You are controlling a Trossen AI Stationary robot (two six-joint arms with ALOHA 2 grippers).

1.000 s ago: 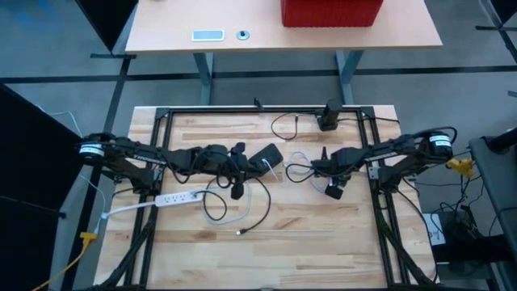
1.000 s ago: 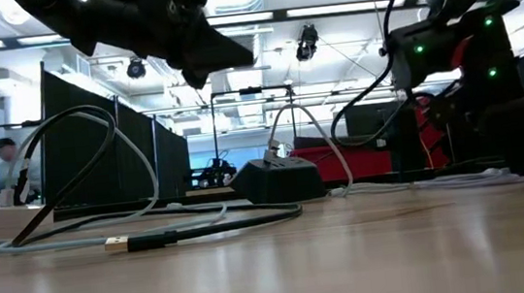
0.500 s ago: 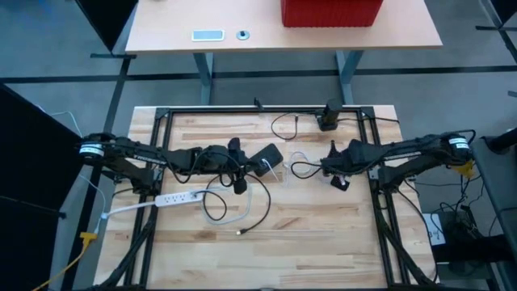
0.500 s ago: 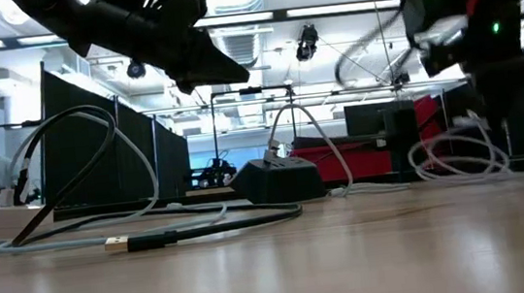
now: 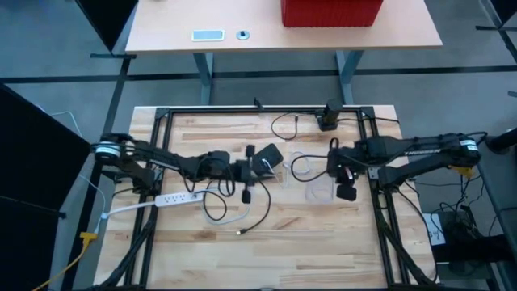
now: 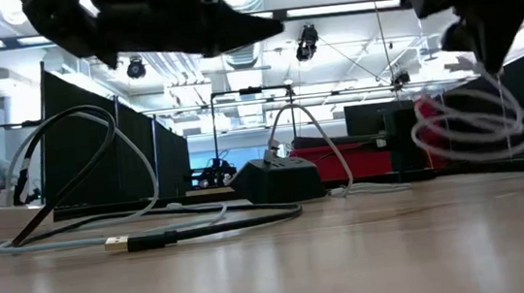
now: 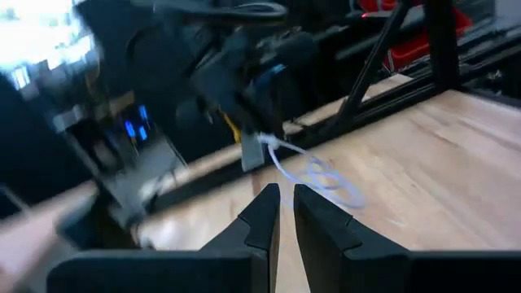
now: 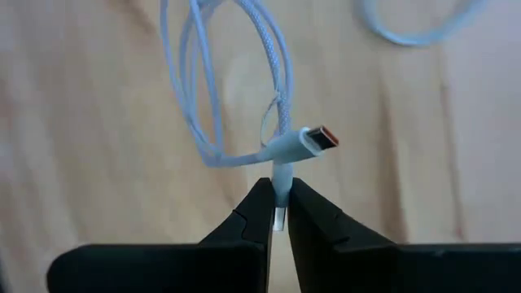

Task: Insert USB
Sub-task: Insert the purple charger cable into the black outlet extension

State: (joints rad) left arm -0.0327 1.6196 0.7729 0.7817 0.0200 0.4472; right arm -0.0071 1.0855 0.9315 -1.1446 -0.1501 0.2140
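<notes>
My right gripper is shut on a white USB cable near its plug, which has an orange-lined tip. In the low view the cable's coil hangs in the air under that gripper. My left gripper is shut on nothing and hovers by the black charger block, pointing toward the right arm. The block rests flat on the table. A black cable lies looped on the wood, its USB plug on the table. My right gripper pinches the white cable's other plug between its two fingers by the plug's white body. The orange-lined plug sticks out past the fingertips, bent to one side. The coil hangs slack below, lifted clear of the table.
A white power strip lies near the table's left edge. Another small black block with a cable stands at the far edge. A black metal frame borders the table. Bare wood lies toward the near edge.
My right gripper has risen, and the white cable's coil has come up off the table and now hangs free. My left gripper has moved right toward the charger block and tipped more level.
</notes>
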